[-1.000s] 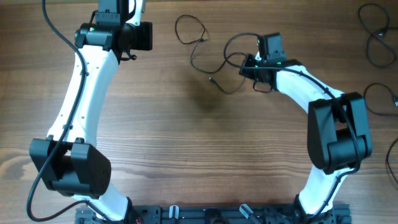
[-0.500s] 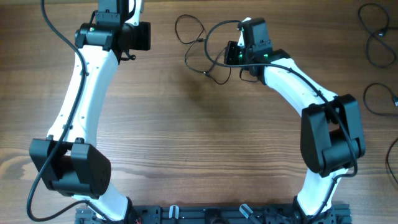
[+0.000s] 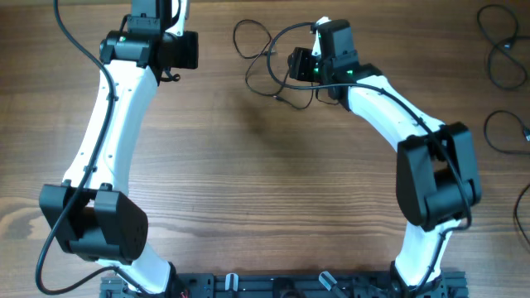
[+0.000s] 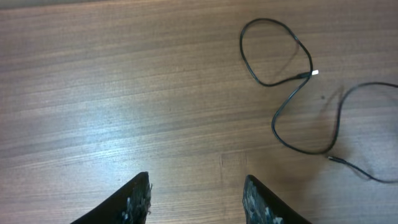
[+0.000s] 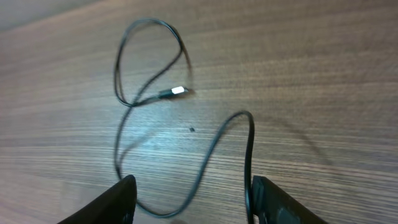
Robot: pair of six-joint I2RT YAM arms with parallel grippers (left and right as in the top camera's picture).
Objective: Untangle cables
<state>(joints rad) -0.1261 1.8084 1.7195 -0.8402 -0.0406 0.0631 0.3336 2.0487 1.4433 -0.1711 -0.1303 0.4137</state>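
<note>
Overhead, the tangled cables (image 3: 267, 51) are seen near the far side of the table (image 3: 265, 190), between the two wrists, with the right gripper (image 3: 302, 64) set right over their right-hand part. In the right wrist view its jaws stand wide apart and nothing is clamped. One cord runs up between the fingers and passes close by the right-hand finger (image 5: 273, 202). A metal-tipped plug end (image 5: 174, 92) lies where the upper loop crosses itself.

The left gripper (image 4: 198, 202) is likewise spread and empty, and it is held above bare wood, with the cords well apart from it.

A snag is judged the main risk: if the right arm is drawn away low, the cord beside that finger could be hooked and dragged, so that the crossing loops are pulled tighter. A blind closing could also pinch two strands at once.

A pale strip at the top of both wrist views is taken to be the far table edge, which is near the upper loop, so little room is left that way. Wide bare wood is offered toward the robot's base. Further cables (image 3: 500, 51) lie well apart at the right edge.
</note>
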